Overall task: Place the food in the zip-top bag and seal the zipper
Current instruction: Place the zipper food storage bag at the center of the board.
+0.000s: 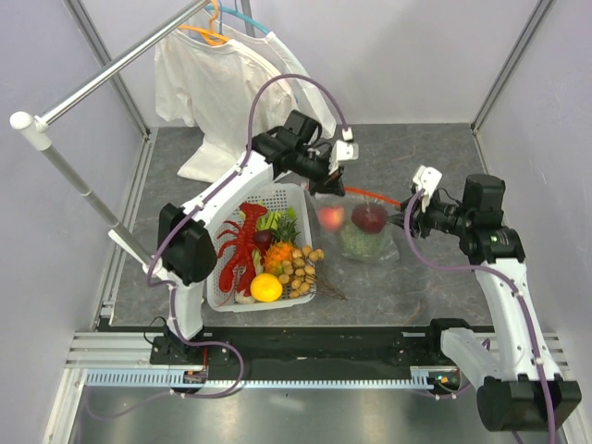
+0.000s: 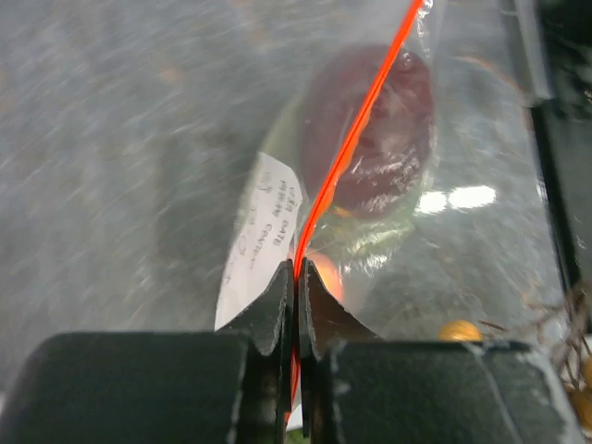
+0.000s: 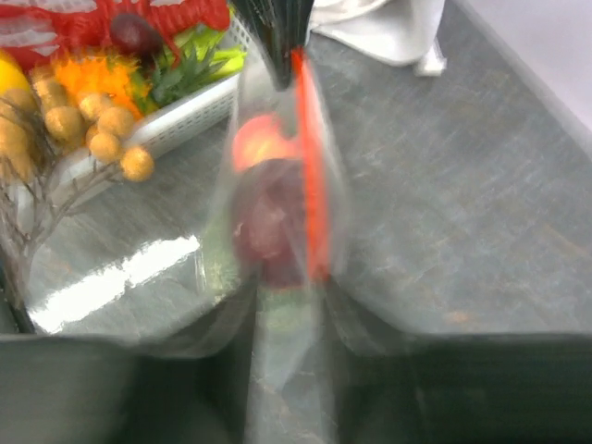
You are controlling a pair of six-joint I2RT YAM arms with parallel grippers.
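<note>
The zip-top bag [image 1: 359, 231] hangs stretched between my two grippers, right of the basket. Inside it are the pink-red peach [image 1: 331, 218], the dark red piece [image 1: 369, 217] and the pale-green melon [image 1: 356, 244]. The red-orange zipper [image 1: 372, 194] runs along its top edge. My left gripper [image 1: 335, 183] is shut on the zipper's left end; in the left wrist view the jaws [image 2: 298, 270] pinch the strip [image 2: 356, 120]. My right gripper [image 1: 413, 205] is at the right end. In the blurred right wrist view its fingers [image 3: 287, 314] stand apart with bag plastic [image 3: 277, 213] between them.
A white slatted basket [image 1: 301, 199] left of the bag holds a red lobster [image 1: 242, 242], a lemon [image 1: 266, 288], a pineapple and small brown fruit. A white shirt [image 1: 231, 83] hangs from a metal rail [image 1: 111, 79] at the back left. Dry twigs [image 1: 328, 287] lie by the basket.
</note>
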